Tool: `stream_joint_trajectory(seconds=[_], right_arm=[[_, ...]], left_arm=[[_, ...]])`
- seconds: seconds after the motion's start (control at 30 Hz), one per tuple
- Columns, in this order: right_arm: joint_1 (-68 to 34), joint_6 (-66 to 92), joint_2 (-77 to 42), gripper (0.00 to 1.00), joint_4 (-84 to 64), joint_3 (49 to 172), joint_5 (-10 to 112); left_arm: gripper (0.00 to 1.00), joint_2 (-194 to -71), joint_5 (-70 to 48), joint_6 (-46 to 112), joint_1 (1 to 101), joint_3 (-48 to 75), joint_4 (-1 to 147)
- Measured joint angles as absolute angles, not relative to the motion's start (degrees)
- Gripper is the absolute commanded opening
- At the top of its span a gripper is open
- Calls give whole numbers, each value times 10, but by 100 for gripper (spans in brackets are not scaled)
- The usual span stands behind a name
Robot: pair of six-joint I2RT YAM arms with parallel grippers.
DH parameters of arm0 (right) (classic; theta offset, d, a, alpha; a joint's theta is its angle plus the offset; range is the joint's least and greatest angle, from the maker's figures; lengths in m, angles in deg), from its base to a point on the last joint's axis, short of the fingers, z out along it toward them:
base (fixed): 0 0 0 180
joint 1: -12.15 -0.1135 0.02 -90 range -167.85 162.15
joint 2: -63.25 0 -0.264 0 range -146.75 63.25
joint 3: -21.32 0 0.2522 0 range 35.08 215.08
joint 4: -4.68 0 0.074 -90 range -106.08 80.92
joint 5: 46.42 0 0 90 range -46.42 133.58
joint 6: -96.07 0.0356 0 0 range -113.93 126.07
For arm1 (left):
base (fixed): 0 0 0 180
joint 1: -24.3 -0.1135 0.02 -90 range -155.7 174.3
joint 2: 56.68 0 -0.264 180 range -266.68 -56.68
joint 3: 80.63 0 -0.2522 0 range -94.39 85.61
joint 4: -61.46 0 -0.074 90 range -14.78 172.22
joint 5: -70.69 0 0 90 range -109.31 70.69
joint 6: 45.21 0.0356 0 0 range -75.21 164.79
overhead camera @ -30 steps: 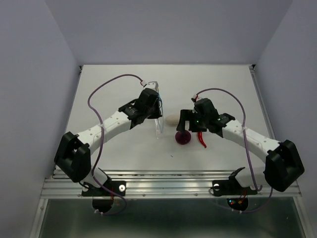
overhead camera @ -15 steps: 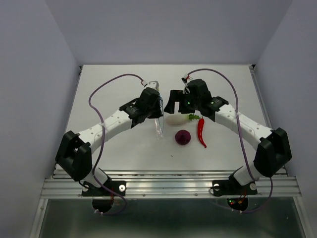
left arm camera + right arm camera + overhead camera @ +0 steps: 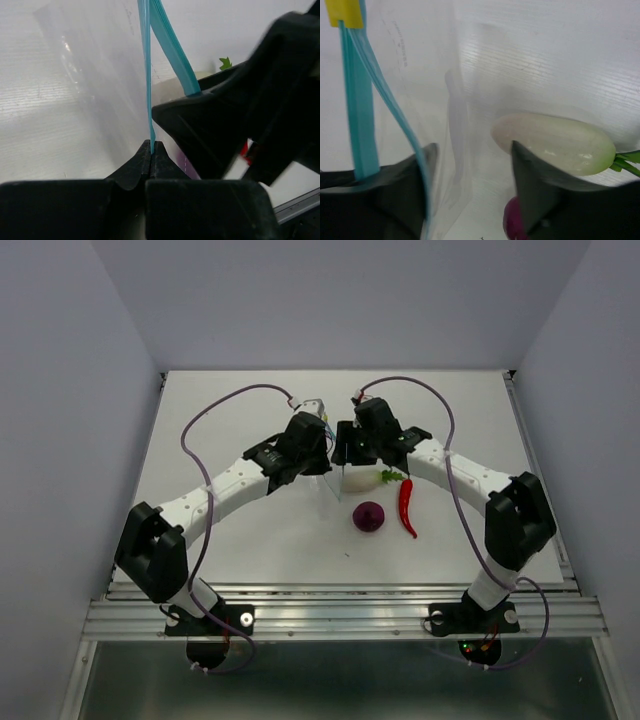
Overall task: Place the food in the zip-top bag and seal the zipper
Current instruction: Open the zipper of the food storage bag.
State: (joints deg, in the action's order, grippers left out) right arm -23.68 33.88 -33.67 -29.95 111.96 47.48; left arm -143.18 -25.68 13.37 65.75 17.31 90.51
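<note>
white table (image 3: 450, 550), left gripper (image 3: 151, 150) tight on zipper (image 3: 146, 75), right gripper (image 3: 472, 150) agape beside radish (image 3: 555, 142)

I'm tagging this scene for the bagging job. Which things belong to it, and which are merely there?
Job: zip-top bag; its blue zipper, pinched by the left gripper; radish; purple onion; red chili.
Merely there: table; purple cables on the arms.

White desk (image 3: 230, 540), three vegetables lying near its middle: a white radish (image 3: 555, 142) with green leaves, a dark purple onion (image 3: 369, 517) beside it, a red chili (image 3: 406, 505) alongside at right.
</note>
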Motion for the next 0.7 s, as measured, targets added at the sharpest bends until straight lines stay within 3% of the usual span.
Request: stream_joint_trajectory(seconds=[0.33,0.43,0.7], right_arm=[[-251,336,-411,35,-315,1162,472],[-251,333,-425,24,-314,1193,484],[-246,323,-440,21,-355,1216,378]], left_arm=[[0,-1439,-273,144,659,120,927],[0,-1451,-279,148,659,92,939],[0,-1450,-365,147,659,33,1013]])
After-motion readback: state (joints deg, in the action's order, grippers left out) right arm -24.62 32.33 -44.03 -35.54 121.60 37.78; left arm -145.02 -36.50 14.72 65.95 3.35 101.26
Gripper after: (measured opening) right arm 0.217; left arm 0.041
